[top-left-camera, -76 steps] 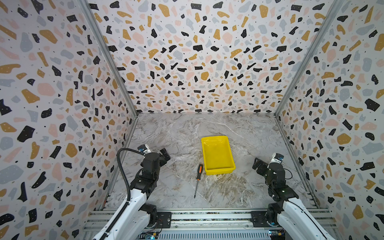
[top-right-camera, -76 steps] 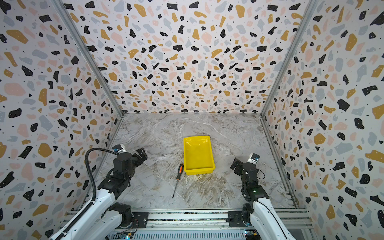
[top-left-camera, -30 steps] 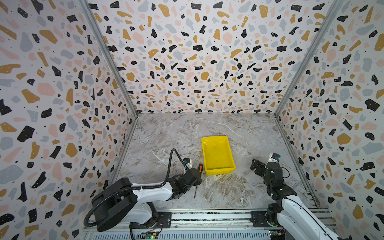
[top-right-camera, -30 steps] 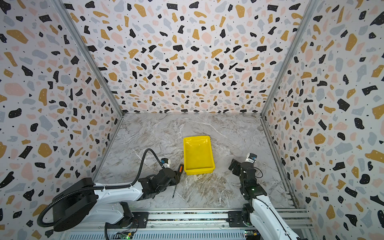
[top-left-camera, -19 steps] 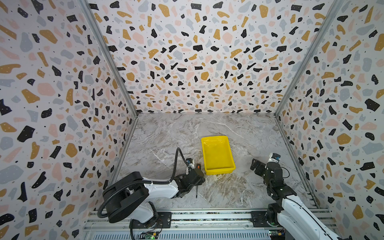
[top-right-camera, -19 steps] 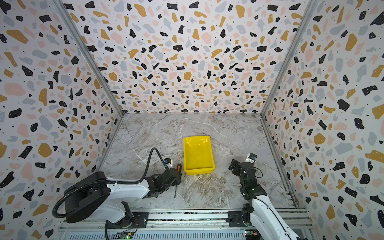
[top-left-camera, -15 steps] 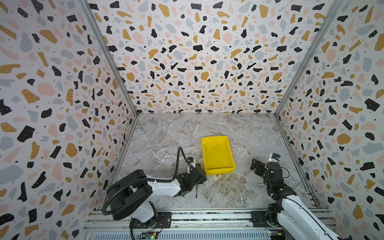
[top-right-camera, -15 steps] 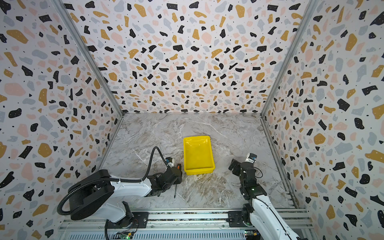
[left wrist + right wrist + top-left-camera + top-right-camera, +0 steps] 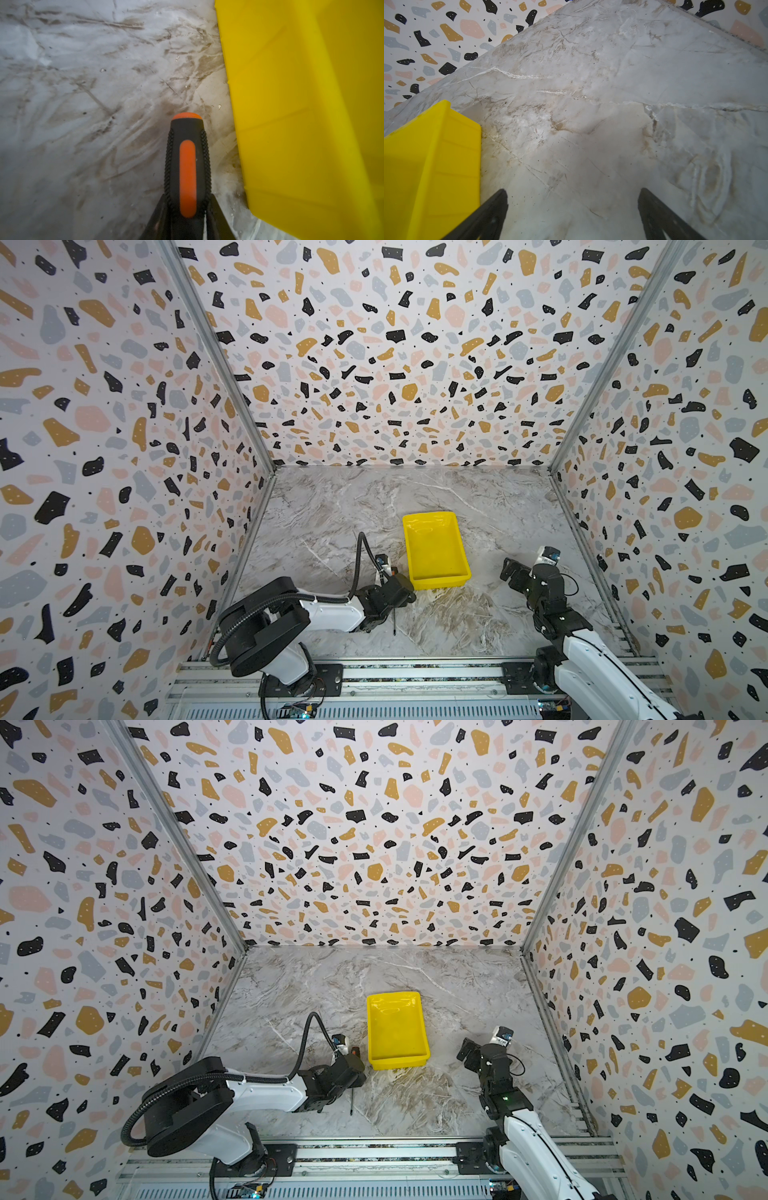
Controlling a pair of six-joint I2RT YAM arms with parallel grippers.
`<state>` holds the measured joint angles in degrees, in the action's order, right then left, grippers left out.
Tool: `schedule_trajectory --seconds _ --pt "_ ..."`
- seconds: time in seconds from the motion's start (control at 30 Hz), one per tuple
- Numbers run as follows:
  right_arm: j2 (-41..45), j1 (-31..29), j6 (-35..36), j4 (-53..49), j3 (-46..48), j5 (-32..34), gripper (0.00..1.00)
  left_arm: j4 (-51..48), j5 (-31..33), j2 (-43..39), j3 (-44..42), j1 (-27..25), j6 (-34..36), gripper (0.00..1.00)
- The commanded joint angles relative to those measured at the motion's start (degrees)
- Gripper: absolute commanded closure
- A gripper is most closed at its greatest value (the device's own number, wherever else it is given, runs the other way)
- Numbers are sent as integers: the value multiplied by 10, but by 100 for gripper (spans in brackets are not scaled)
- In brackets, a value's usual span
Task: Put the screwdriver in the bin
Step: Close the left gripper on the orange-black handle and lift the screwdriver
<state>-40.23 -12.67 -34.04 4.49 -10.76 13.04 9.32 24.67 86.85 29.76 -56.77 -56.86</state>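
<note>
The screwdriver (image 9: 188, 166), black-and-orange handle and thin dark shaft (image 9: 394, 620), lies on the marble floor just left of the bin's near corner. My left gripper (image 9: 188, 199) is low over it, and both fingers press the sides of the handle, so it is shut on the screwdriver; in both top views this gripper (image 9: 399, 593) (image 9: 353, 1071) covers most of the handle. The yellow bin (image 9: 440, 583) (image 9: 397, 1063) stands in the middle with nothing in it. My right gripper (image 9: 513, 570) (image 9: 572, 193) hovers open to the right of the bin (image 9: 425, 155), holding nothing.
Terrazzo-patterned walls (image 9: 124, 489) close in the marble floor (image 9: 478, 614) on three sides. An aluminium rail (image 9: 415, 676) with both arm bases runs along the front edge. The bin's outer wall (image 9: 291, 104) stands close beside the screwdriver handle.
My left arm swung in from the left wall and came down on the screwdriver, and its jaws closed on the handle. The right arm stayed nearly still.
</note>
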Motion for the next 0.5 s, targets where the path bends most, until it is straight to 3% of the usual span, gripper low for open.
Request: schedule_trajectory --seconds 0.0,0.27,0.47 --pt "-1 -3 -3 4 -16 0 1 -72 15 -9 -2 -3 -11 78" --pt "-3 -3 -2 6 -16 -3 1 -173 78 -104 19 -3 -15 78" --pt "-6 -3 -3 9 -16 -5 1 -199 125 -162 62 -3 21 75"
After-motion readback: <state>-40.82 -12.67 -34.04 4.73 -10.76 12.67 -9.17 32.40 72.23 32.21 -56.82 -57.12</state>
